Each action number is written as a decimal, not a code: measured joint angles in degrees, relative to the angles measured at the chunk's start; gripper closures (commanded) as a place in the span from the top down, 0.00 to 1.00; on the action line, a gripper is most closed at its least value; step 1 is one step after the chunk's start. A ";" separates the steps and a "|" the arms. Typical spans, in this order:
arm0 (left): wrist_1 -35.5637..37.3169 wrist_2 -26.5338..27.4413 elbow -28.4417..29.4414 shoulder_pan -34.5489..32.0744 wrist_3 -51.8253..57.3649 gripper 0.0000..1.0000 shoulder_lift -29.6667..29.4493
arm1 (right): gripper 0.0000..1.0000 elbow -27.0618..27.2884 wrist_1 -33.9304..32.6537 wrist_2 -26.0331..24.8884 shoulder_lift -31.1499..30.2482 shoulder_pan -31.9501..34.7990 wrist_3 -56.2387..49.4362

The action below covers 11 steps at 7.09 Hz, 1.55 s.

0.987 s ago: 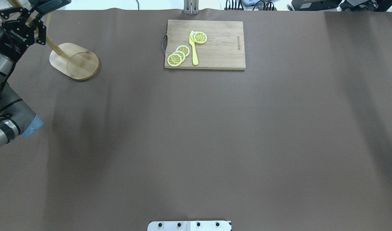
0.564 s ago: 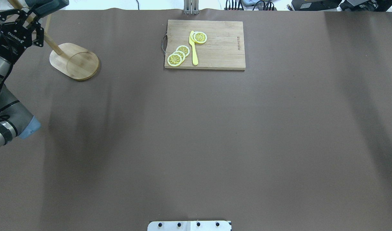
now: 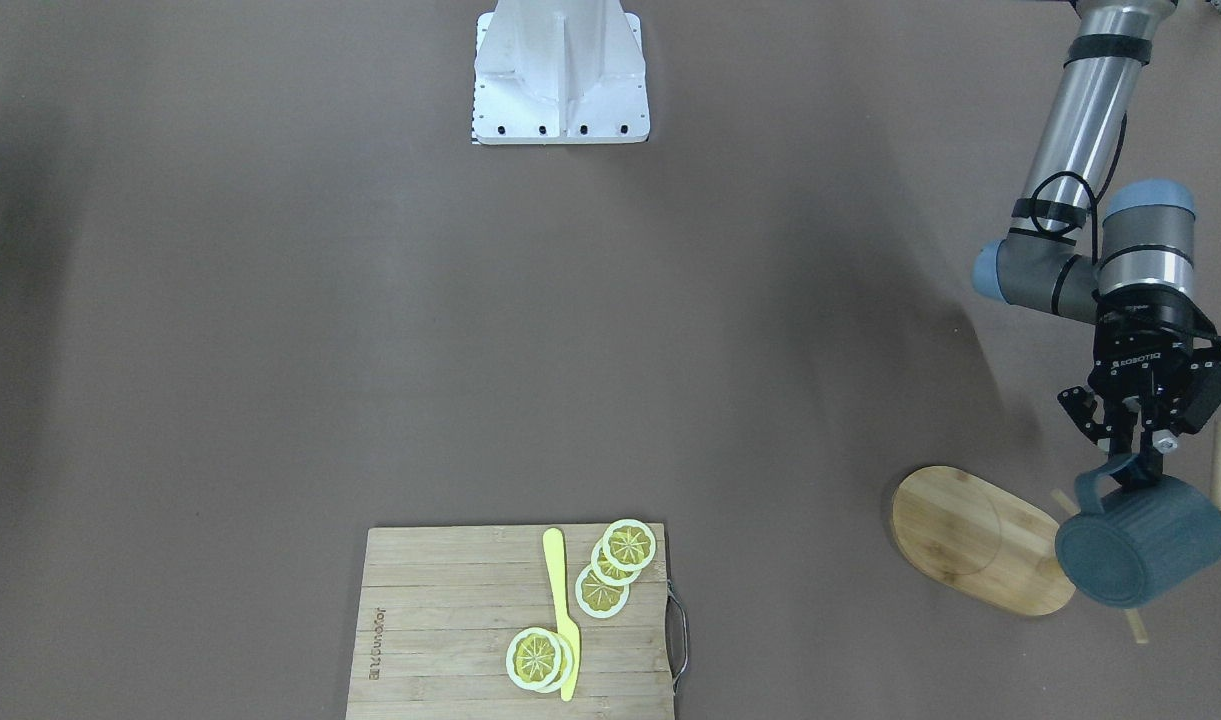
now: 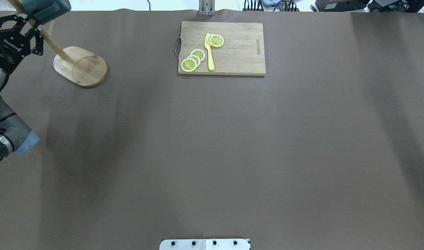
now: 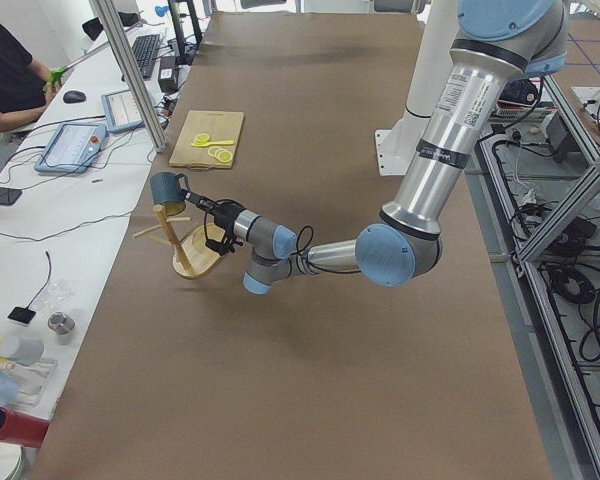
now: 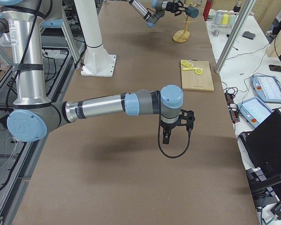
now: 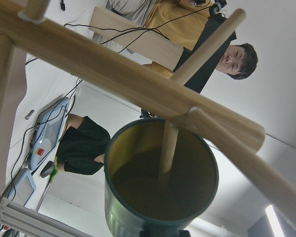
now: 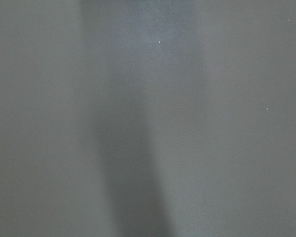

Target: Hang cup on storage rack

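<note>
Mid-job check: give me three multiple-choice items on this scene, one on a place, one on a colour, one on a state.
1. The storage rack stands:
A) on the robot's left side of the table
B) mid-table
C) on the robot's right side

2. The knife on the cutting board is:
A) red
B) yellow
C) black

3. The cup is:
A) upright on the table
B) upside down on the board
C) held off the table by the left gripper

Answers: A, its base lies by the left arm; B, it matches the lemon slices; C, the gripper grips it over the rack.

Teal ribbed cup (image 3: pixel 1145 540), pale bamboo rack (image 3: pixel 970 535)
</note>
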 measured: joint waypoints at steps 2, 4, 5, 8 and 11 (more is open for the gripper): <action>-0.06 0.00 0.24 0.00 -2.01 0.00 0.12 | 1.00 0.04 0.00 -0.05 0.06 -0.02 0.00; -0.09 0.00 0.45 0.00 -3.02 0.00 0.18 | 1.00 0.07 0.00 -0.09 0.08 -0.02 0.00; -0.08 0.00 0.48 0.00 -3.54 0.10 0.21 | 1.00 0.08 0.00 -0.12 0.09 -0.02 0.00; -0.10 -0.06 0.39 -0.04 -3.99 0.98 0.72 | 1.00 0.06 0.00 -0.15 0.09 -0.08 0.00; -0.19 -0.09 -0.24 -0.08 -4.03 0.98 1.44 | 1.00 0.08 0.00 -0.15 0.09 -0.11 0.00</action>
